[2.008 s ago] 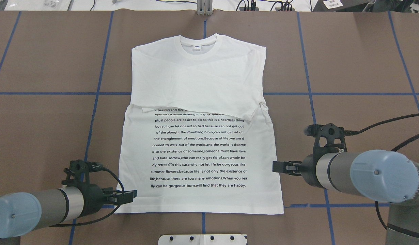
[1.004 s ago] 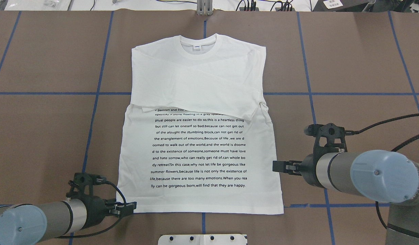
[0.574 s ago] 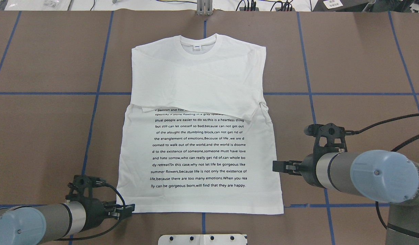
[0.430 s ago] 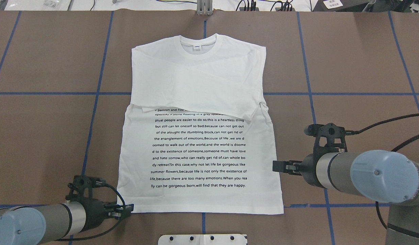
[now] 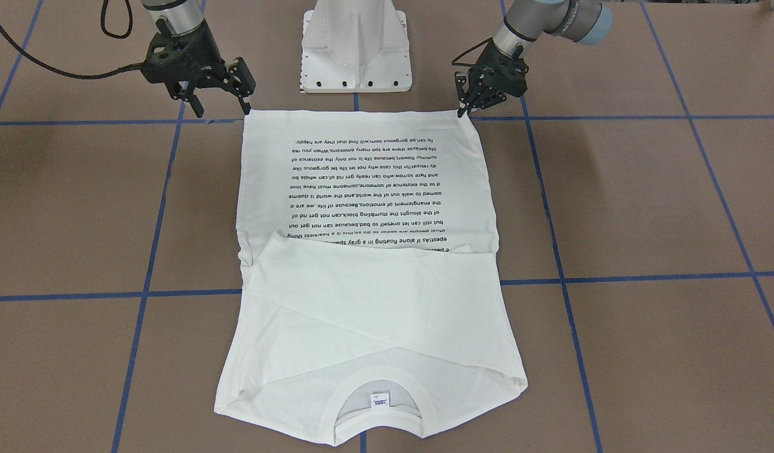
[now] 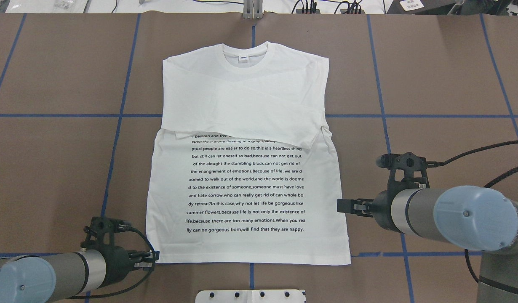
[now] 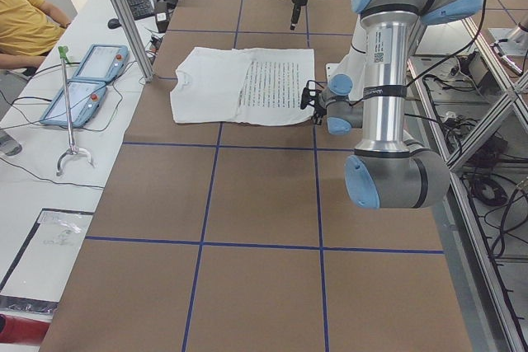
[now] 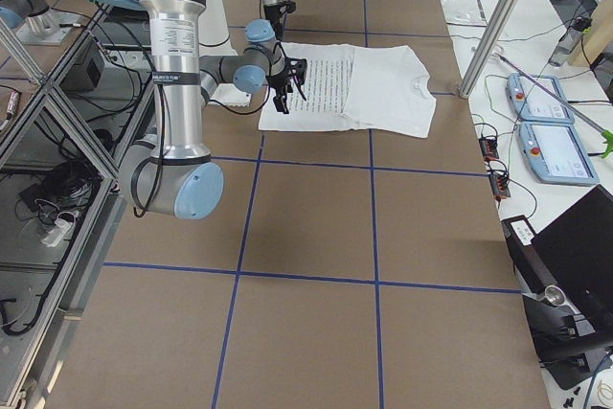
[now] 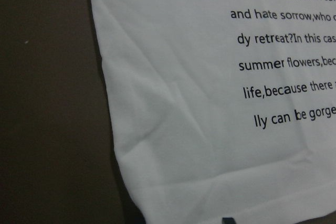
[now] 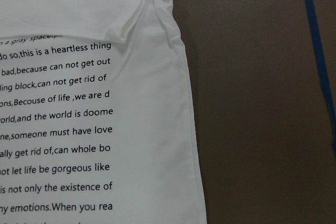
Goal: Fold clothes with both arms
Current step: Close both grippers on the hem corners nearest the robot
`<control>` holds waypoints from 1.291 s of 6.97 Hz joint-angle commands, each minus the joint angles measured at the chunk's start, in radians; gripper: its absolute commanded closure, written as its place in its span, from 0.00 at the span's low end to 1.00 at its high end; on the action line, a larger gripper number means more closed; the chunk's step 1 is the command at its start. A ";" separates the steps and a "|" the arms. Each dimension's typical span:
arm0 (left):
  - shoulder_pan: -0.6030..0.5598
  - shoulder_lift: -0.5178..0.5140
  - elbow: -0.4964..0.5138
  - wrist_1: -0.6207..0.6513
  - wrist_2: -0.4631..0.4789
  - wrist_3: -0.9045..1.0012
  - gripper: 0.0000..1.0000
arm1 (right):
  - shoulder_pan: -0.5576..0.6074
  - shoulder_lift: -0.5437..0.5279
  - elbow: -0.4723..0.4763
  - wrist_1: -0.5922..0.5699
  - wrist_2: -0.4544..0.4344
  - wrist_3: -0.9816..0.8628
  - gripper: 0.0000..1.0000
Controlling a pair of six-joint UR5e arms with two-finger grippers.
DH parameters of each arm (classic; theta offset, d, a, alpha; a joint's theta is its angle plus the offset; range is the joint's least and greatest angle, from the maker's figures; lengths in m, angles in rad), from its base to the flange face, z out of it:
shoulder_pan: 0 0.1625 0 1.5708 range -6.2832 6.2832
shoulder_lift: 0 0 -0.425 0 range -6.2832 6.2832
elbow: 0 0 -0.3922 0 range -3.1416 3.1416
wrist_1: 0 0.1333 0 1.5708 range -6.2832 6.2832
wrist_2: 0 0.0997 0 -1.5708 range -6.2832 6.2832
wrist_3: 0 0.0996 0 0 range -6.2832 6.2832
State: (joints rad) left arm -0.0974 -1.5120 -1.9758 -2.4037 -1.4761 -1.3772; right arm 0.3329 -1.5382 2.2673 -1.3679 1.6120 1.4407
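Left gripper [image 6: 153, 259] has slid back to the T-shirt [image 6: 246, 189] hem corner, jaws nearly shut, while right gripper [image 5: 222, 107] hovers alongside, fingers spread.

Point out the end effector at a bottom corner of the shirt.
The left end effector: it is at the shirt's hem corner. The right end effector sits farther up, beside the side edge.

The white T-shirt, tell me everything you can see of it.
The white T-shirt, seemingly cotton, lies flat on the table, black text side up. Its ribbed neck with a small label points away from the robot. Both sleeves are folded across the chest, hiding the top lines. The left gripper is at one hem corner, the right gripper beside its edge.
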 commanded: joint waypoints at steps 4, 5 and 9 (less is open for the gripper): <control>-0.008 0.006 -0.164 -0.002 -0.007 0.000 1.00 | -0.140 -0.174 -0.098 0.391 -0.196 0.189 0.03; -0.011 0.007 -0.172 -0.002 -0.006 0.000 1.00 | -0.225 -0.168 -0.100 0.380 -0.292 0.261 0.10; -0.013 -0.001 -0.172 -0.002 -0.001 0.000 1.00 | -0.313 -0.112 -0.134 0.271 -0.357 0.274 0.42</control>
State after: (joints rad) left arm -0.1103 -1.5131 -2.1472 -2.4053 -1.4785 -1.3775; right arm 0.0442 -1.6561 2.1403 -1.0829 1.2689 1.7121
